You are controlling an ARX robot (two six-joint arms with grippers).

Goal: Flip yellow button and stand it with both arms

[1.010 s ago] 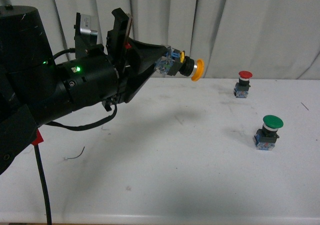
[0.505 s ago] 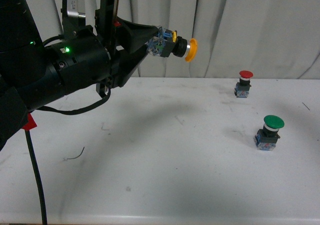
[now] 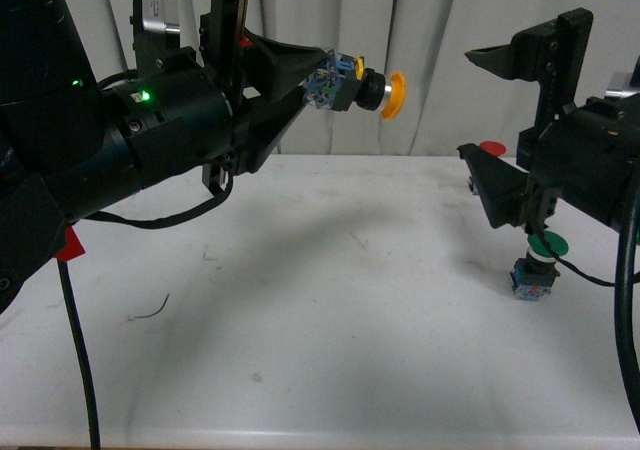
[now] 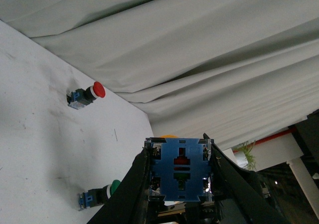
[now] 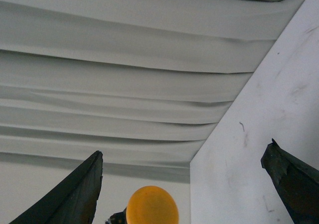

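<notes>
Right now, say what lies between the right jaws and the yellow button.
Nothing: the front view shows bare air from button to open right jaws.

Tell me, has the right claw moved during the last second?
Yes. Earlier out of the front view, the right claw has come in from the right, partly covering the red button and green button.

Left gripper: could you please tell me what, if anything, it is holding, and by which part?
The left gripper holds the yellow button by its blue-grey contact block, cap pointing outward; the open right gripper holds nothing.
</notes>
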